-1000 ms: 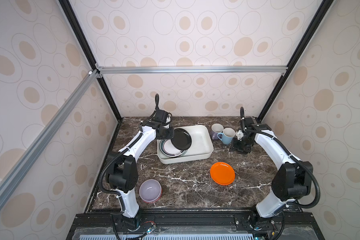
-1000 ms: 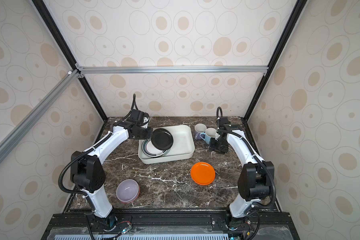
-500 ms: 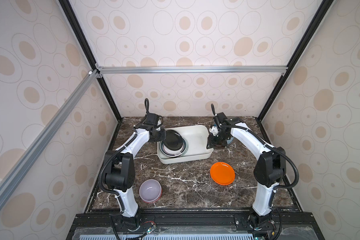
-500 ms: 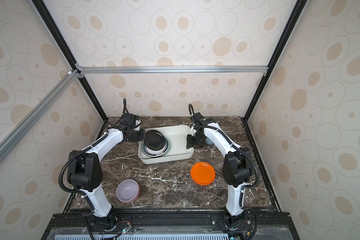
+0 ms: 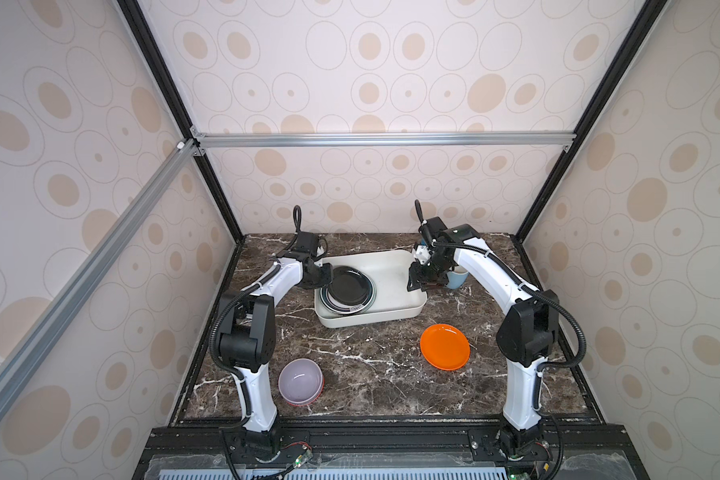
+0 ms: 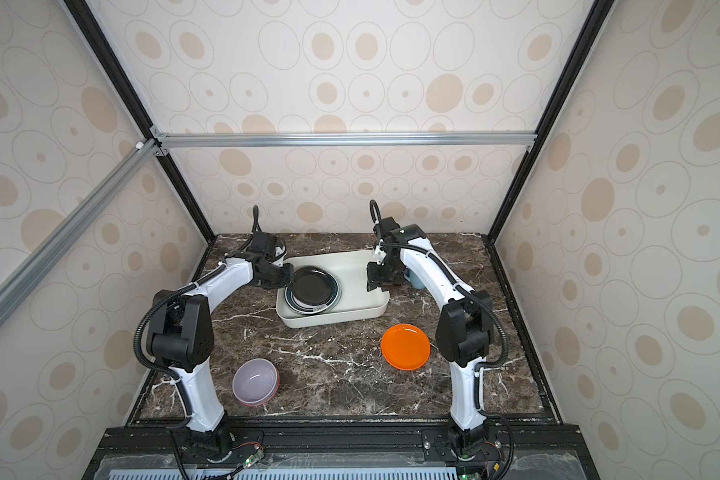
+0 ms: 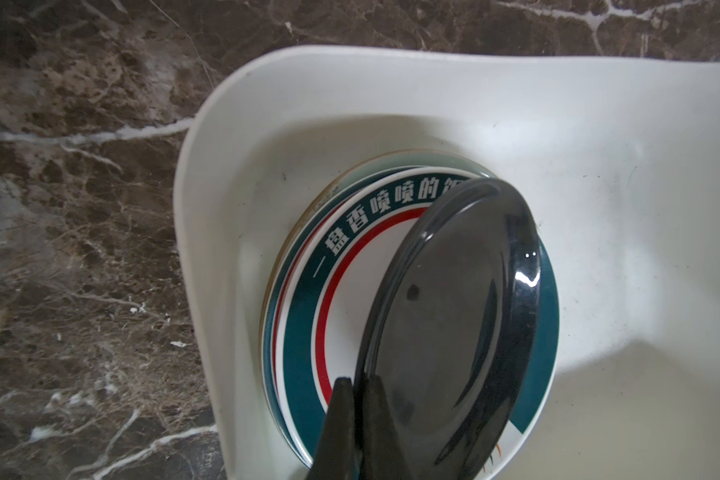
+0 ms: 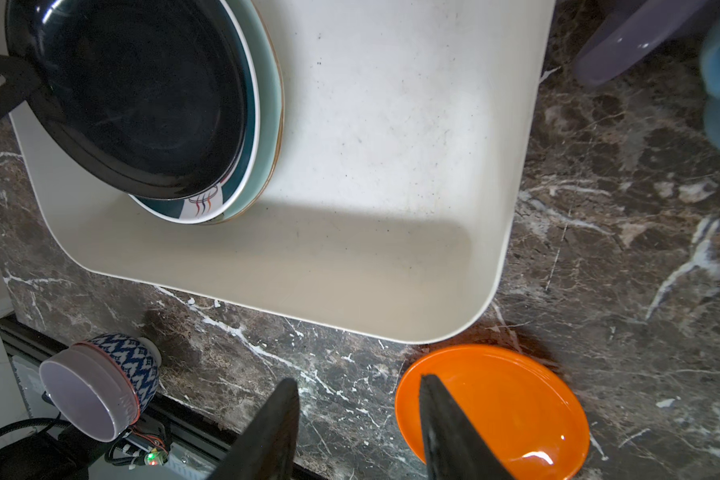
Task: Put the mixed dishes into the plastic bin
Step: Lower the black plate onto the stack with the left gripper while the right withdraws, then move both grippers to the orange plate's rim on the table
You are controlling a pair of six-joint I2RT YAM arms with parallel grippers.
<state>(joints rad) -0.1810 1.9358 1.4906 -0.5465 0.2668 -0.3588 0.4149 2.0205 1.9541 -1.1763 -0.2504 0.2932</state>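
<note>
— Where does the plastic bin sit?
— Toward the back of the marble counter, about midway between its left and right edges. There is one bin, off-white with rounded corners.

— What is in it?
— A stack of plates at its left end. I count three. A black plate is on top. Under it is a white plate with a dark teal rim, a red ring and Chinese lettering, and then a mint-green plate. A brownish edge shows beneath the green one. I cannot tell whether that is a fourth plate.

— Is the black plate lying flat?
— No, it is tilted. The left gripper pinches its rim on the side nearest the bin's left wall. In the left wrist view the fingers are almost together, with the rim between them. That side is raised and the opposite side is low over the teal-rimmed plate. I cannot tell whether they touch.

— And the other arm?
— The right gripper hangs over the bin's right wall. Its fingers are partly apart and nothing is between them.

— What is outside the bin?
— Five pieces.
- **Plate:** one orange plate lies on the counter near the bin's front right corner, not touching it.
- **Bowls:** two nested bowls stand upright near the counter's front left corner, beside the left arm's base. The upper one is lavender inside; the lower one has a blue-and-white zigzag outside.
- **Mugs:** a blue mug and a lavender mug sit close together past the bin's right wall. The right arm hides most of them in both top views.
</note>
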